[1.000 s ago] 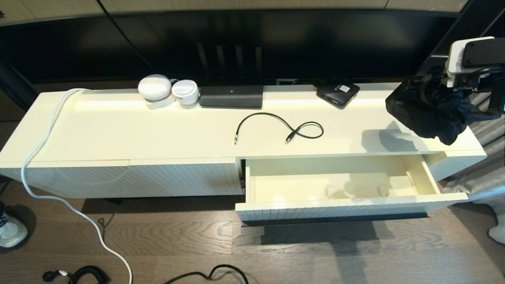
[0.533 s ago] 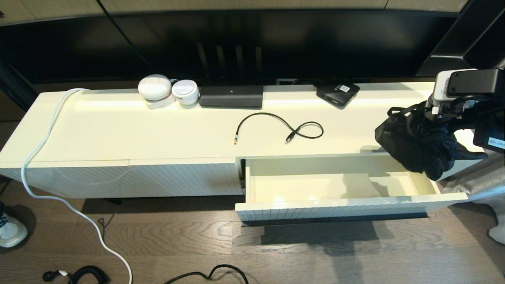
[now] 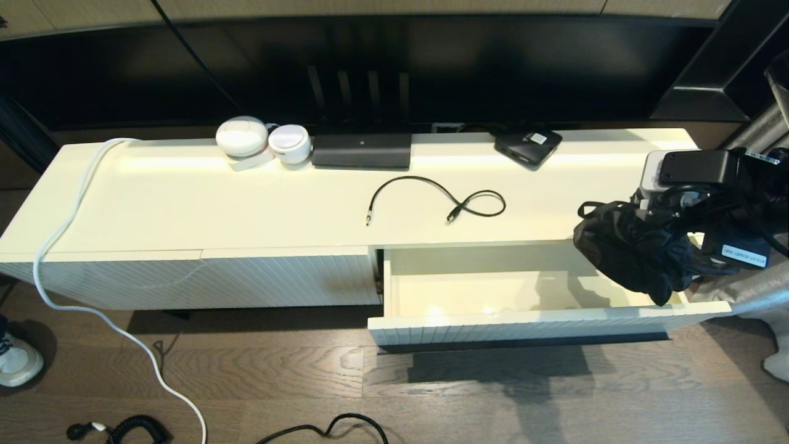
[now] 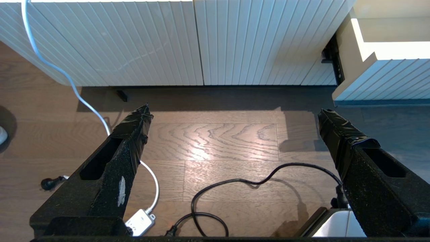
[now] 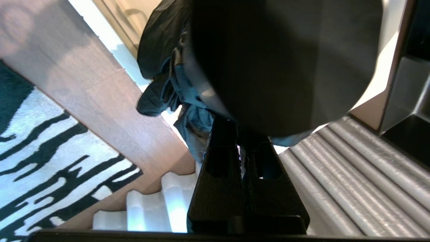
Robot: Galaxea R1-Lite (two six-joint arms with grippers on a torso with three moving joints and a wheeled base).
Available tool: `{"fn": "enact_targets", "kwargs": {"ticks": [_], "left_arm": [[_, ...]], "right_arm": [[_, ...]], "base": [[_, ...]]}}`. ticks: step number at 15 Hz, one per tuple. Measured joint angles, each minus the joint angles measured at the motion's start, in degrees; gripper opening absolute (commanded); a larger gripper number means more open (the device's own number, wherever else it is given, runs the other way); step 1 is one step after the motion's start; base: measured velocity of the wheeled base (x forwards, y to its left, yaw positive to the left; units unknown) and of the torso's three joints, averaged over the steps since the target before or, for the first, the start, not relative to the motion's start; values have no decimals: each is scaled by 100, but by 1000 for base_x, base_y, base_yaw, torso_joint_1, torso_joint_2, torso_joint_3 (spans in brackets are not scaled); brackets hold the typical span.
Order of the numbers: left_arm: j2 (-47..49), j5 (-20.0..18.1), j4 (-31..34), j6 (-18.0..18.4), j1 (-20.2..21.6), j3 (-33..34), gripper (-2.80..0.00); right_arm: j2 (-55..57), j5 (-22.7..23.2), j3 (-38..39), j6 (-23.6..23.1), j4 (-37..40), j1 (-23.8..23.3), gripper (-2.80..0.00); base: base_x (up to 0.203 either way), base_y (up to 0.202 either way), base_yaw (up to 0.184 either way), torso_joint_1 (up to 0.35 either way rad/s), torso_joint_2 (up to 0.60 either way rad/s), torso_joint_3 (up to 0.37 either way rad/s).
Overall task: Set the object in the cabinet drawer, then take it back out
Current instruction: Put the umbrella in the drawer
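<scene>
The cabinet drawer point(image 3: 524, 319) stands pulled out on the right half of the low white cabinet, its cream inside bare and its handle hidden. Its ribbed front corner also shows in the left wrist view point(image 4: 386, 77). A crumpled black fabric bundle point(image 3: 629, 250) hangs over the drawer's right end, its lower tip at the front rim. My right gripper point(image 3: 664, 209) is shut on the bundle's top. In the right wrist view the shut fingers point(image 5: 239, 126) pinch the dark fabric point(image 5: 161, 67). My left gripper point(image 4: 233, 112) hangs open and empty above the wooden floor, facing the shut ribbed front.
On the cabinet top lie a looped black cable point(image 3: 444, 200), two white round devices point(image 3: 262, 140), a flat black box point(image 3: 361, 151) and a small black device point(image 3: 527, 147). A white cord point(image 3: 68, 234) trails down the left. Black cable point(image 4: 235, 188) lies on the floor.
My right gripper has come down and leftward with the black bundle, from above the cabinet top's right end to over the open drawer's right end. Nothing else has moved.
</scene>
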Motion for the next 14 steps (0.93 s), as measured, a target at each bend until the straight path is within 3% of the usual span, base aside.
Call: {"fn": "enact_targets", "kwargs": {"ticks": [9, 14], "left_arm": [[0, -2, -2, -1, 0, 0, 0], [0, 3, -2, 2, 0, 0, 0]], "right_arm": [[380, 166, 550, 149, -853, -276, -280], [514, 139, 1367, 96, -1780, -277, -280]], "base": [[0, 0, 0, 0, 0, 0], [0, 0, 0, 0, 0, 0]]}}
